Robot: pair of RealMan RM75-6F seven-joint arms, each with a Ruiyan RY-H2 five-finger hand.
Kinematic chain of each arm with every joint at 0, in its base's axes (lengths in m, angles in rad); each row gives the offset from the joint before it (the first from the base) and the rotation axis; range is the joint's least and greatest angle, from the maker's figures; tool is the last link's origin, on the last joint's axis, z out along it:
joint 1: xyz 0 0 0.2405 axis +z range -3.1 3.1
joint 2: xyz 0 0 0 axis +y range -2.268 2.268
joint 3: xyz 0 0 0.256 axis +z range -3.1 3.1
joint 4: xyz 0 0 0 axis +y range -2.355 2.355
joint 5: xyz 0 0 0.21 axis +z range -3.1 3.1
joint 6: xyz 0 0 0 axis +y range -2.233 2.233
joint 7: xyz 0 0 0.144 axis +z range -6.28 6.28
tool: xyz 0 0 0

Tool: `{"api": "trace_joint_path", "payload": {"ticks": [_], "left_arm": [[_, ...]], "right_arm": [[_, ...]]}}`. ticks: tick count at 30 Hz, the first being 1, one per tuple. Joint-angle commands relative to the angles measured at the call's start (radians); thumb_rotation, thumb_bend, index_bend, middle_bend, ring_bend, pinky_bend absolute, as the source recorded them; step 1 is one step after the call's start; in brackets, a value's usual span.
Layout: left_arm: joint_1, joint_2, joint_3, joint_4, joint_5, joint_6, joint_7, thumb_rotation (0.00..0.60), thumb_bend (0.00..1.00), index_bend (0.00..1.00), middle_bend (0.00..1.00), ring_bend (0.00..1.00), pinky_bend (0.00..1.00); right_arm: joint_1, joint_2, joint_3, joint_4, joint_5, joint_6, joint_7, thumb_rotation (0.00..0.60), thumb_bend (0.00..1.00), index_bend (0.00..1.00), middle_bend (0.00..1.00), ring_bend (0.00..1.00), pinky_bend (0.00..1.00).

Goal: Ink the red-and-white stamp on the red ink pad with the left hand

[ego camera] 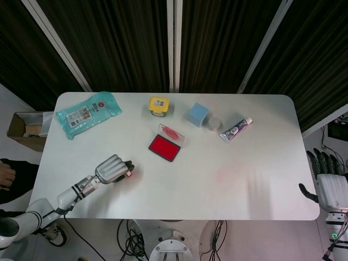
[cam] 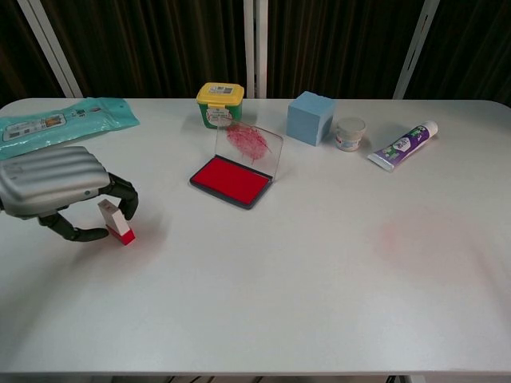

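The red-and-white stamp [cam: 116,222] stands tilted on the white table [cam: 319,263], left of centre; in the head view only its tip [ego camera: 129,174] shows past the fingers. My left hand [cam: 56,183] hovers over it from the left. Its dark fingers [cam: 126,199] curl behind the stamp and the thumb [cam: 80,234] lies in front, so the stamp sits between them; I see no firm grip. The red ink pad [cam: 231,179] lies open to the upper right, its clear lid [cam: 249,144] raised. My right hand [ego camera: 329,190] hangs off the table's right edge, fingers straight.
Along the back stand a teal wipes pack [cam: 64,120], a yellow-lidded jar [cam: 219,104], a blue cube [cam: 310,117], a small white pot [cam: 350,133] and a purple tube [cam: 403,145]. A cardboard box [ego camera: 24,128] sits off the left edge.
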Motion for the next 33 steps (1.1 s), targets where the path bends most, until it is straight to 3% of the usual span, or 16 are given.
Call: {"api": "trace_joint_path", "payload": {"ticks": [1, 26, 33], "left_arm": [[-0.003, 0.001, 0.005, -0.007, -0.006, -0.010, -0.018, 0.600, 0.31, 0.45, 0.46, 0.94, 1.00], [-0.013, -0.020, 0.009, 0.025, -0.034, -0.012, -0.033, 0.600, 0.39, 0.53, 0.53, 0.96, 1.00], [-0.021, 0.012, -0.006, -0.045, -0.076, -0.043, -0.111, 0.600, 0.41, 0.56, 0.57, 0.98, 1.00]], "right_arm": [[0.000, 0.000, 0.000, -0.001, 0.000, -0.001, 0.004, 0.600, 0.18, 0.00, 0.00, 0.00, 0.00], [0.008, -0.004, -0.004, 0.010, -0.003, -0.017, 0.024, 0.600, 0.18, 0.00, 0.00, 0.00, 0.00], [0.007, -0.007, -0.005, 0.015, -0.002, -0.017, 0.030, 0.600, 0.18, 0.00, 0.00, 0.00, 0.00]]}}
